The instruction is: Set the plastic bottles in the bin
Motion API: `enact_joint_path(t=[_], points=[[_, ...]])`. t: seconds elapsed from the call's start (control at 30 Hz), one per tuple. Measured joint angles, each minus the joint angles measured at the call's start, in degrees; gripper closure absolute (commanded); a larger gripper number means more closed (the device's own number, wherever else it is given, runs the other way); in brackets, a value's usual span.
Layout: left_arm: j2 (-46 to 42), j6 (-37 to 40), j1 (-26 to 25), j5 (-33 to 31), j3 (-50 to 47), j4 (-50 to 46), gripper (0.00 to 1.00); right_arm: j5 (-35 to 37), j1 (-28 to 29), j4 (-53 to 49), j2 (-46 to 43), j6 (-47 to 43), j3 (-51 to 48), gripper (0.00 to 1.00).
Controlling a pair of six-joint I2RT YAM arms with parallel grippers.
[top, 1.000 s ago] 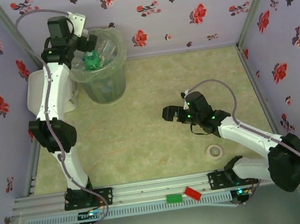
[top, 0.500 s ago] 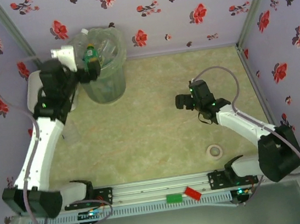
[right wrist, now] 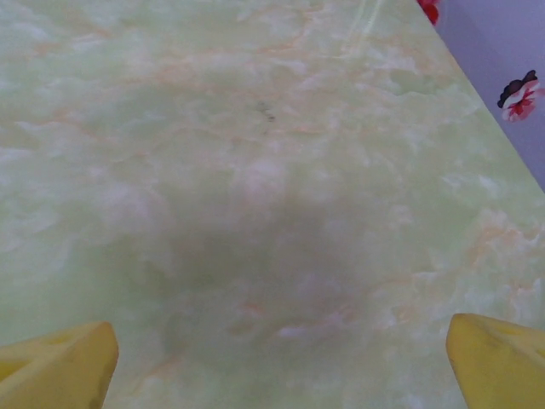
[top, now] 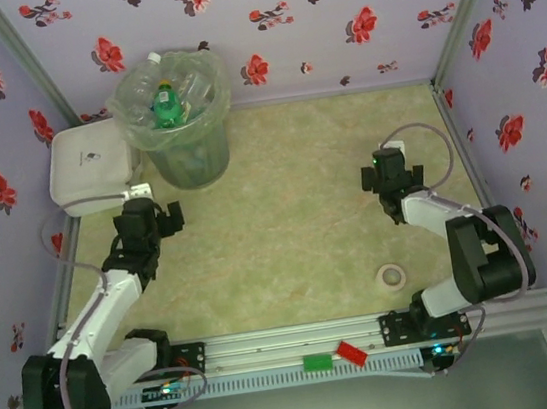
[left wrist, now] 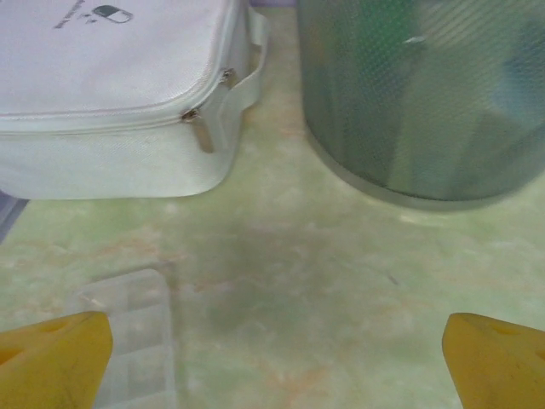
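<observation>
Yellow-tipped left gripper (left wrist: pixel 272 358) and right gripper (right wrist: pixel 281 358) hang low over the table (top: pixel 286 223), jaws wide apart, nothing held. Looks like wrap-up: best to park well clear of the bin (top: pixel 187 160). It stands far left, bag-lined, with the plastic bottles (top: pixel 167 102) heaped to its rim. The white zipped case (top: pixel 92 168) beside it is shut.
</observation>
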Motion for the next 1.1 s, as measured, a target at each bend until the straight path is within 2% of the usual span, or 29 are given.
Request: enact_joint_path(t=[0.13,0.27,0.33,0.5,0.63,0.8,1.1], points=[[5.8,3.1,0.7,-3.7,-0.8,6.4,0.00,-0.6,-2.2,10.1,2.8,-1.1,-3.6,0.01],[10.3,7.7,1.0,-5.2,-1.7,13.8,0.00,-4.5,-5.6,18.2,3.0,-0.2,-6.4,0.00],[12.2,9.2,1.6,-5.2,-3.9,19.5,0.00,-5.3,-7.5,26.1,3.6,0.5,-9.8,0.00],[18.5,11.8,3.8,-2.5,-12.4,38.8,0.00,-5.7,-7.9,31.5,4.8,1.5,-13.0,0.00],[28.7,13.2,6.1,3.0,-15.5,54.0,0.00,-5.7,-7.5,33.7,4.7,1.5,-13.0,0.00],[30.5,13.6,7.2,6.9,-15.7,58.9,0.00,-5.7,-7.5,34.5,4.7,1.5,-13.0,0.00],[30.5,13.6,7.5,8.4,-14.6,60.7,0.00,-7.4,-7.5,34.8,4.7,1.4,-13.0,0.00]])
